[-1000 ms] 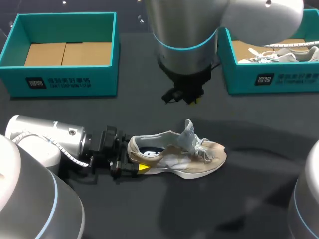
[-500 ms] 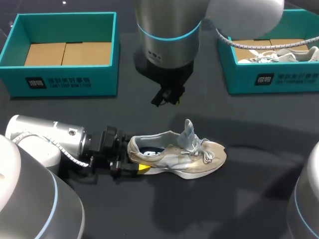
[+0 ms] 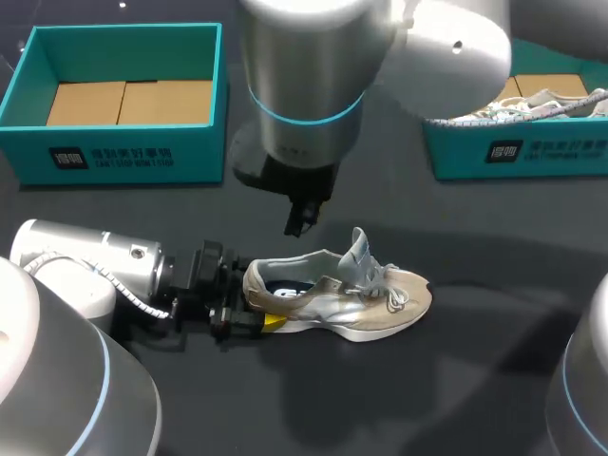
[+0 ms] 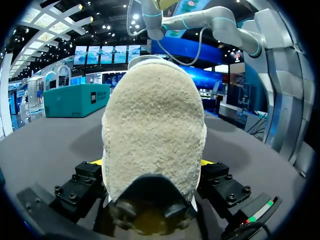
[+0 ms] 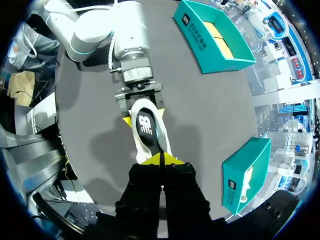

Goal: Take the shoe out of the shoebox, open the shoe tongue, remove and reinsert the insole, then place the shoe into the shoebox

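Lying upright on the dark counter [image 3: 456, 380], the beige-and-white lace-up running shoe [image 3: 337, 294] is pinched at the heel by the left end effector [image 3: 255, 319]. The right end effector [image 5: 161, 161], tips pressed together, is held above the shoe; it should stay shut as it goes down to the shoe. The dark insole [image 5: 145, 122] is shown plainly by the right wrist view.

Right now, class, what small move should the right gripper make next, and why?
Probably lower the right gripper toward the opening of the shoe and keep its fingers shut. It hangs above the shoe with its yellow tips together, the left gripper clamps the heel on the table, the tongue stands up, and the insole lies inside.
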You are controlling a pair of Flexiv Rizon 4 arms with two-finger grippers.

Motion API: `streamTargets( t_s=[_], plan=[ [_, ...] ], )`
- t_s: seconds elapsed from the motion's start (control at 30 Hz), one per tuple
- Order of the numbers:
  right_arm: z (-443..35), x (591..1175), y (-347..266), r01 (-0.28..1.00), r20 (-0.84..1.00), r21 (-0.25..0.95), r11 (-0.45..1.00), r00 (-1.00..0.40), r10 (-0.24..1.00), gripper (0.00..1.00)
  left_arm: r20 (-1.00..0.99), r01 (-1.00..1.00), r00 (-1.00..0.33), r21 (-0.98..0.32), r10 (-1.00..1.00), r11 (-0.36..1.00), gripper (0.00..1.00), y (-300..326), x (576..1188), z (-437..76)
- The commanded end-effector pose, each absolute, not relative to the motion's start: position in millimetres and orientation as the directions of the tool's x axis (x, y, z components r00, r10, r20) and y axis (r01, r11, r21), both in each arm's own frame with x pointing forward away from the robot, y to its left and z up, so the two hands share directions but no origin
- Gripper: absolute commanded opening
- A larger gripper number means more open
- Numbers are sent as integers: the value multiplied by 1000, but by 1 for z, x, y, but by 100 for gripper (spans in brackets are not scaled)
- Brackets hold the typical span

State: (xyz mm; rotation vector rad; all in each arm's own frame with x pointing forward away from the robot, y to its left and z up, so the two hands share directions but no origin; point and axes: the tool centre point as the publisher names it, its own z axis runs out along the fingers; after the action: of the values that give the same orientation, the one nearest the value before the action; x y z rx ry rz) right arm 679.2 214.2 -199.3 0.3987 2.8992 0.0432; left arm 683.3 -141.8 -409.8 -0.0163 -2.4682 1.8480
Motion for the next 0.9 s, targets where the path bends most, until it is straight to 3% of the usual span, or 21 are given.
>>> streamTargets(
  t_s=[0.03,0.07,0.57,0.6,0.9],
  plan=[
    [-221,681,226,198,-195,97,975,-957,213,0,40,-26,-998,-959,43,283,0,-143,684,-410],
    [-224,679,227,154,-179,129,980,-968,176,0,40,-26,-998,-959,43,283,0,-143,684,-410],
    [-224,679,227,154,-179,129,980,-968,176,0,40,-26,-998,-959,43,283,0,-143,684,-410],
    [-231,681,230,157,-166,90,983,-971,171,0,40,-26,-998,-959,43,283,0,-143,684,-410],
    [-276,683,243,79,-131,150,986,-986,99,0,40,-26,-998,-959,43,283,0,-143,684,-410]
  ],
)
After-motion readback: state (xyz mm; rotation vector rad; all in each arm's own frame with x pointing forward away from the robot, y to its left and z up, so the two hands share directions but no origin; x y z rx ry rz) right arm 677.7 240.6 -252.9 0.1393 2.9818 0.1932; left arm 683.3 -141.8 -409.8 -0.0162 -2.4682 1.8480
